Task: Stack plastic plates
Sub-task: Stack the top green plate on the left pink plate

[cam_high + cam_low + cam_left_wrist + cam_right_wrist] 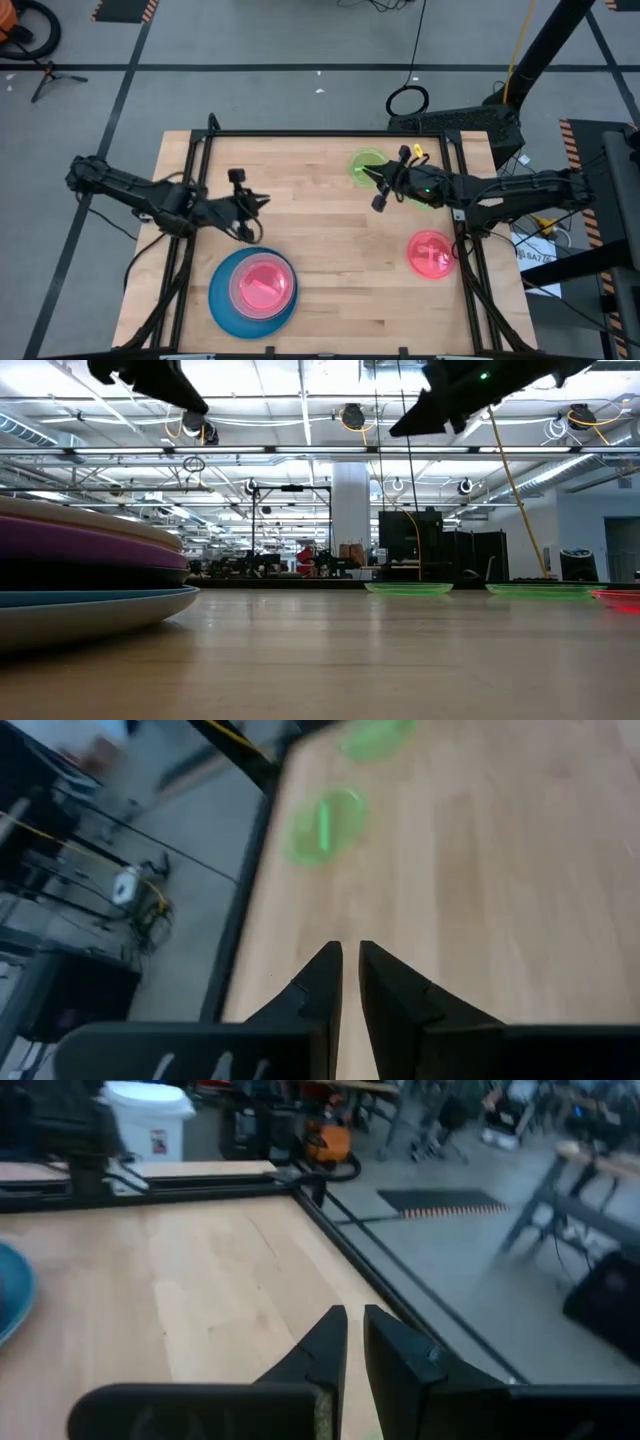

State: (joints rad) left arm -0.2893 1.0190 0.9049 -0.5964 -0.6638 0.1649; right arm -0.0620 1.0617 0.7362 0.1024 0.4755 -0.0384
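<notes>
A stack of plates (253,290) rests flat on the table near its near edge: a large blue plate at the bottom and a translucent pink one (264,284) on top. The low view shows purple, dark and whitish layers in the stack (90,575). Two neon green plates (366,165) (428,195) lie by the far right, the second partly under my right arm. A small pink plate (430,253) lies at the right. My left gripper (262,200) (350,955) hovers shut, beyond the stack. My right gripper (374,188) (355,1320) hovers shut beside the green plates.
A black frame (330,133) runs along the table's far and side edges. Bare wood lies in the middle of the table (330,240) between the stack and the pink plate. Both arms hang well above the tabletop in the low view.
</notes>
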